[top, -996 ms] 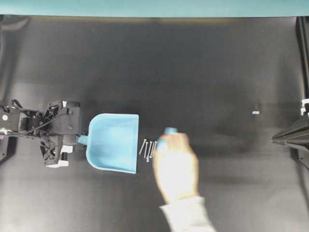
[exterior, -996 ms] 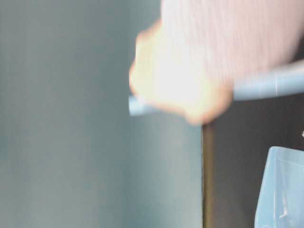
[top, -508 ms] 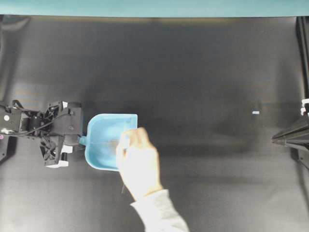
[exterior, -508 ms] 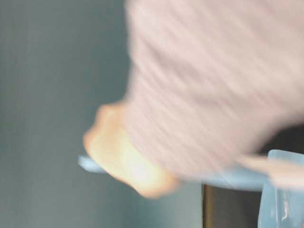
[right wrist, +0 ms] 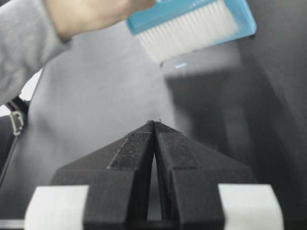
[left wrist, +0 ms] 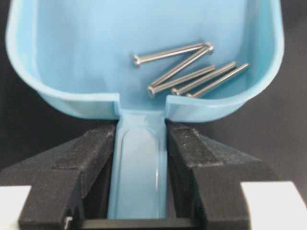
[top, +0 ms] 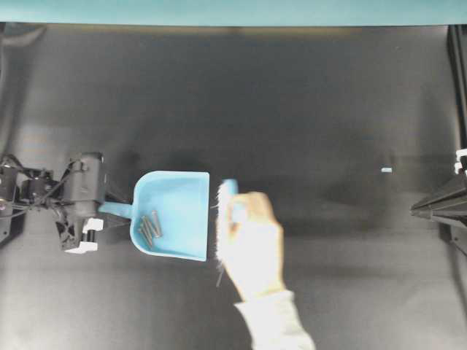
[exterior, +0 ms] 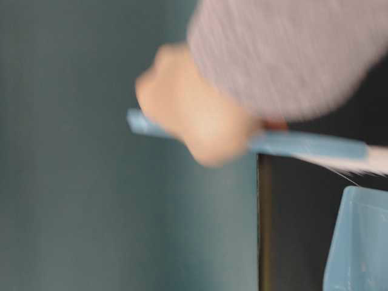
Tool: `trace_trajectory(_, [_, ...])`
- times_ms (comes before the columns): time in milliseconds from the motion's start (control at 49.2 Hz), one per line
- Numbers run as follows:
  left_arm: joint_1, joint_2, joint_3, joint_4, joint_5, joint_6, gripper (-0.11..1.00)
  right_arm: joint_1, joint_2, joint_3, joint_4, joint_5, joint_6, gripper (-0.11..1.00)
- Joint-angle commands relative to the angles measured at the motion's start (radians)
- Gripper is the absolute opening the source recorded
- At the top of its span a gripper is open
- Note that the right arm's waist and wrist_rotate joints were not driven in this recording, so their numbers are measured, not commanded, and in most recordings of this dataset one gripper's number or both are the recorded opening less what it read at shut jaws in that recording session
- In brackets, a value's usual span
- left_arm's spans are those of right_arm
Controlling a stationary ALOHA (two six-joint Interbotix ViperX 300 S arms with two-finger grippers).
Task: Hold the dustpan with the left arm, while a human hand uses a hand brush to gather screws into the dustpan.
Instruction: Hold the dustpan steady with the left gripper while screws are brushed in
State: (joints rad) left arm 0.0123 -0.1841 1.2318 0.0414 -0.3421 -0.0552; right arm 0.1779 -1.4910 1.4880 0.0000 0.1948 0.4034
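From my overhead feed I see a black table surface (top: 292,95) filling nearly the whole frame, matte and slightly creased. A teal band (top: 233,11) runs along its far edge at the top. A tiny pale blue fleck (top: 387,170) lies alone on the black, well over to the right side. My table-level view gives me a blurred grey-teal backdrop (exterior: 73,182) on the left, meeting a dark vertical edge (exterior: 262,230).
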Motion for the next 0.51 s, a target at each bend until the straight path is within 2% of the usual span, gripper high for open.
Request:
trace_trajectory(0, [0.003, -0.017, 0.005, 0.003, -0.074, 0.002, 0.31, 0.000, 0.005, -0.005, -0.002, -0.005, 0.000, 0.00])
trace_trajectory(386, [0.015, -0.018, 0.077, 0.003, -0.413, 0.020, 0.31, 0.000, 0.006, -0.006, -0.002, -0.006, 0.000, 0.00])
trace_trajectory(488, [0.017, -0.023, 0.087, 0.003, -0.460, 0.020, 0.31, 0.000, 0.005, -0.005, -0.002, -0.006, 0.000, 0.00])
